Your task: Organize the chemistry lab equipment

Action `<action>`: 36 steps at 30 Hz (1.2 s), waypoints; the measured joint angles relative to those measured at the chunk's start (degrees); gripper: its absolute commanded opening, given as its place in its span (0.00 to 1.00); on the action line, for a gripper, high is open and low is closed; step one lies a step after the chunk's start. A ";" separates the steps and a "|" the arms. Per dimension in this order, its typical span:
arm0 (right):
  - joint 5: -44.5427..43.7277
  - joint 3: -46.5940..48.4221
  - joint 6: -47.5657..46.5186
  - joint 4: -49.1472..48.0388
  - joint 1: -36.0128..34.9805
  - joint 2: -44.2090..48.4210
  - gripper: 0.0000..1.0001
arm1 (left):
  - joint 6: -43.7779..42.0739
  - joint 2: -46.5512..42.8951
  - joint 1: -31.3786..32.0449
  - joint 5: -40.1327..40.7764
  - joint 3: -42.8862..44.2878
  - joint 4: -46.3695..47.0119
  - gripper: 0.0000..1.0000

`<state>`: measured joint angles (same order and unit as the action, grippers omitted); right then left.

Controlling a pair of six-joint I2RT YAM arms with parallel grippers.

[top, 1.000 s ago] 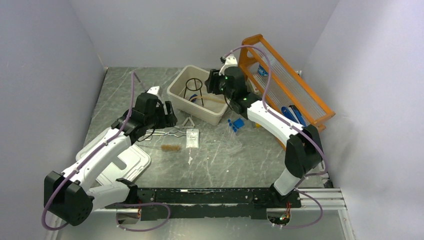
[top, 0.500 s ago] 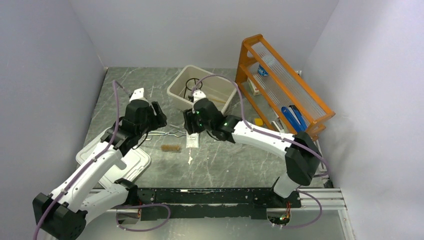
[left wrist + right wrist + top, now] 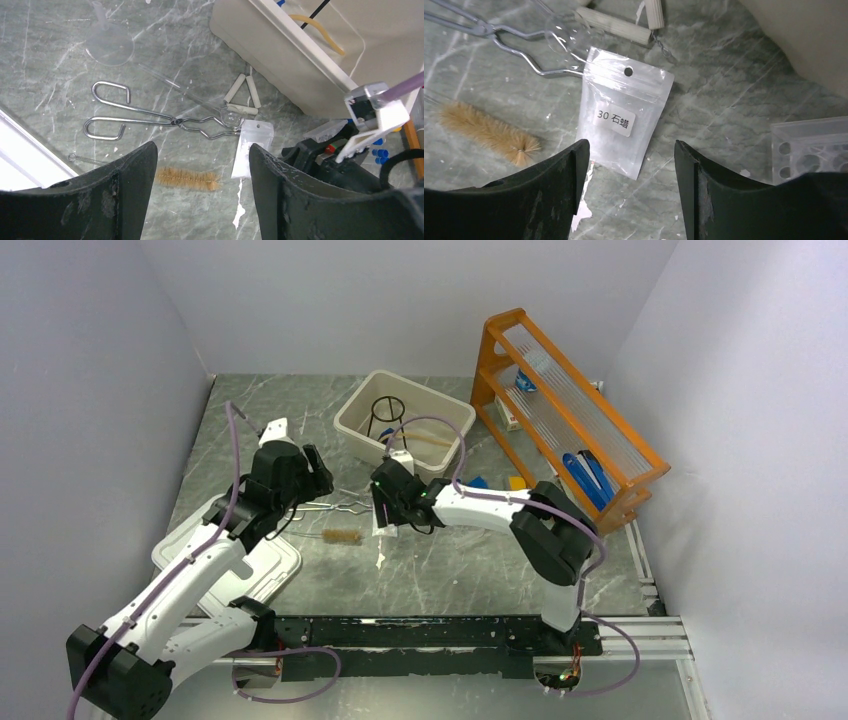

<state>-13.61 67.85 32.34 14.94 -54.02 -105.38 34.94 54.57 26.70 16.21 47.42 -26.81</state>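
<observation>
Our R gripper point(image 3: 628, 160) has swung from tub point(image 3: 352, 430) to packet point(image 3: 621, 120), lying flat by tongs point(image 3: 150, 120); jaws wide, empty. L gripper point(image 3: 202, 155) wide too, above tongs. We judge packet's next.

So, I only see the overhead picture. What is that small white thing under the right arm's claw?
Observer: The right wrist camera shows a white packet with a label reading 30 and two Chinese characters.
Operator: Is the claw pinching it?
Observer: No. The right gripper has its jaws open, and the packet lies flat on the table between them.
Operator: Anything see-through I'm missing?
Observer: Yes, the left wrist camera shows a clear funnel lying near the loop handles of the metal tongs.
</observation>
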 measured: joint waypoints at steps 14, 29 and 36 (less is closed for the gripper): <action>4.17 1.60 3.85 -1.70 -0.15 -5.09 0.50 | -0.02 0.31 0.00 -0.46 -0.44 0.02 0.72; -0.13 7.28 4.02 1.92 -1.09 -8.61 0.03 | -0.04 0.24 0.00 -0.46 -0.44 0.02 0.72; 1.38 5.40 0.98 2.23 -1.55 -0.28 0.03 | -0.13 -0.48 0.00 0.09 -0.44 -0.02 0.72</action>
<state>-12.23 73.25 33.32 17.17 -55.57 -105.67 34.81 54.08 26.70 16.29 46.98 -26.83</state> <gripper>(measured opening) 0.038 0.722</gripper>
